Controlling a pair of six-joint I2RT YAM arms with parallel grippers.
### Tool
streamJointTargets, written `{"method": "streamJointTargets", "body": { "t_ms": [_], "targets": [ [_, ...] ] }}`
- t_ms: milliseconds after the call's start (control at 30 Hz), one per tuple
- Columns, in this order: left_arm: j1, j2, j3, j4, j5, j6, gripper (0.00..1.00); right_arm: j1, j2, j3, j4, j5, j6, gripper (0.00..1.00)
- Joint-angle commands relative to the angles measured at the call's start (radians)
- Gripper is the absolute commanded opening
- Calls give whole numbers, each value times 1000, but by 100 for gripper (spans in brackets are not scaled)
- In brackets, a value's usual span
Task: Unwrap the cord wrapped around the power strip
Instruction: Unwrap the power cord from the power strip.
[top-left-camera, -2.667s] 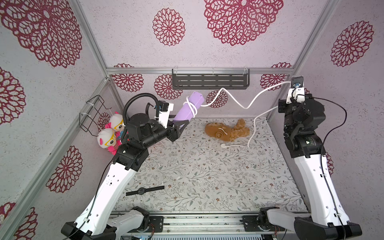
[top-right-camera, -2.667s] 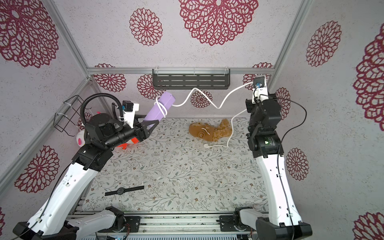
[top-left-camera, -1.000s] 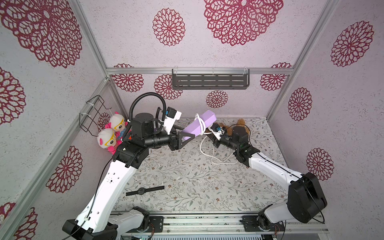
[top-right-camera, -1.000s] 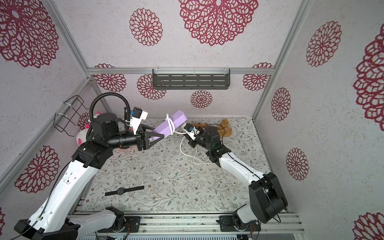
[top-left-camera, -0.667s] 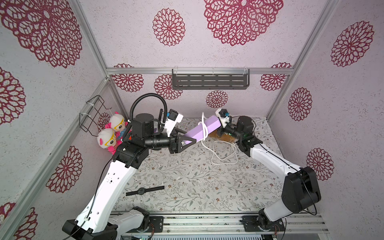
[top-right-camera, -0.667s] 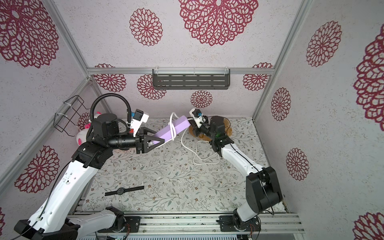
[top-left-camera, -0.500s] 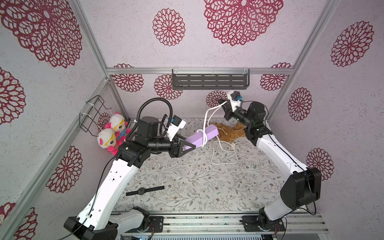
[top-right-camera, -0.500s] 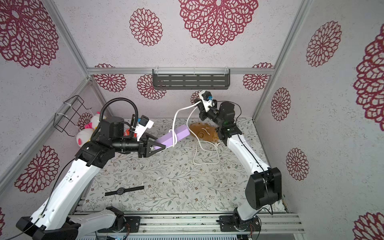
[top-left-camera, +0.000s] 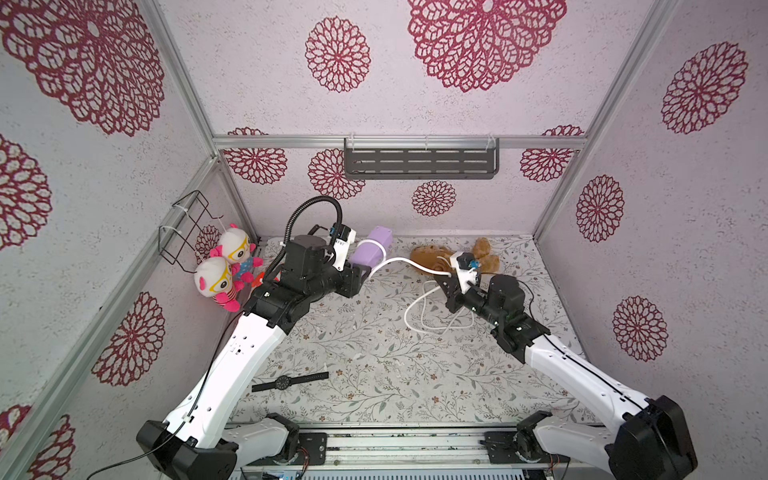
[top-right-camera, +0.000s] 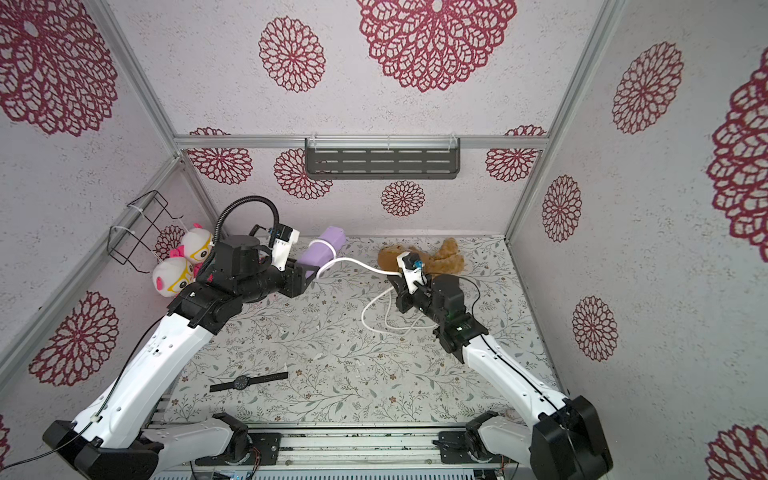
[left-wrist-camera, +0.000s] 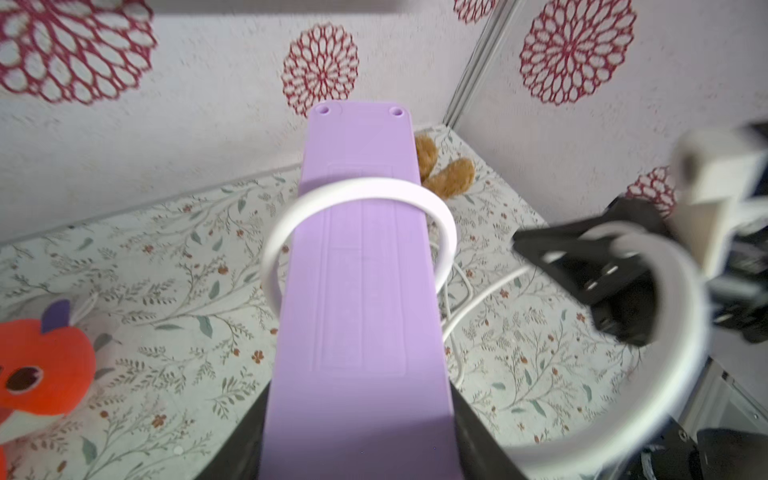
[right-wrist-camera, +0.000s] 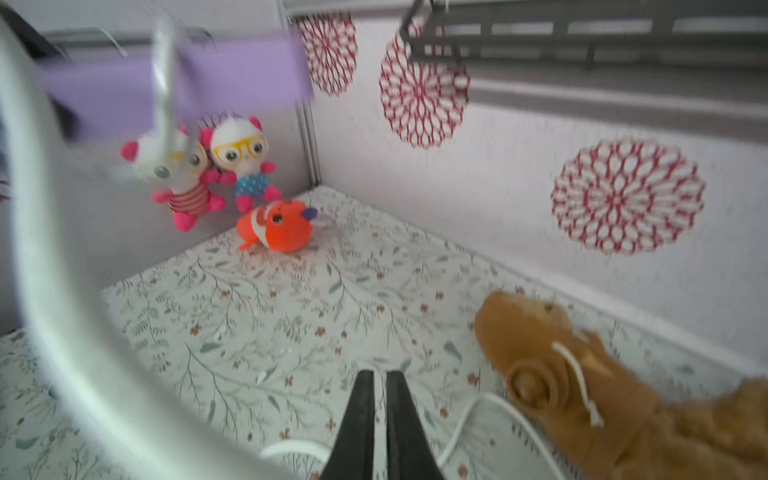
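Left gripper (top-left-camera: 360, 272) clamps the strip (top-left-camera: 371, 250) aloft at the table's (top-left-camera: 374, 399) twelve o'clock, one cord (top-left-camera: 399, 260) loop circling it. Right gripper (right-wrist-camera: 379, 374), at the strip's four o'clock, is shut, seemingly pinching cord. A sideways pull could cinch the loop or yank the strip free.

We've got two arms here, the left arm (top-left-camera: 249, 353) and right arm (top-left-camera: 582, 374), both glossy white shells with chunky black joints (top-left-camera: 291, 299) and bases (top-left-camera: 183, 451). We spot a ribbed black hose (top-left-camera: 320, 198) on the left one, white camera blocks (top-left-camera: 463, 266) at the wrists, and slim black fingers (right-wrist-camera: 357, 415) on the right tool (right-wrist-camera: 379, 374).
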Motion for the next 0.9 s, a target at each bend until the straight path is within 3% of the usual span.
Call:
{"method": "streamJointTargets", "body": {
  "t_ms": [0,267,533,733,867],
  "targets": [
    [0,-46,66,203,17,-79,0,-6,67,36,-56,111,79,0],
    [-9,-91,63,337,480,-192,0,-69,401,426,-260,106,124,0],
    [-12,-106,-45,64,758,-32,0,-132,557,889,-355,46,133,0],
    [-2,-67,-174,-19,714,36,0,-198,568,1117,-408,-12,117,0],
    [31,-30,-180,-40,534,47,0,-203,433,1043,-420,21,62,0]
  ]
}}
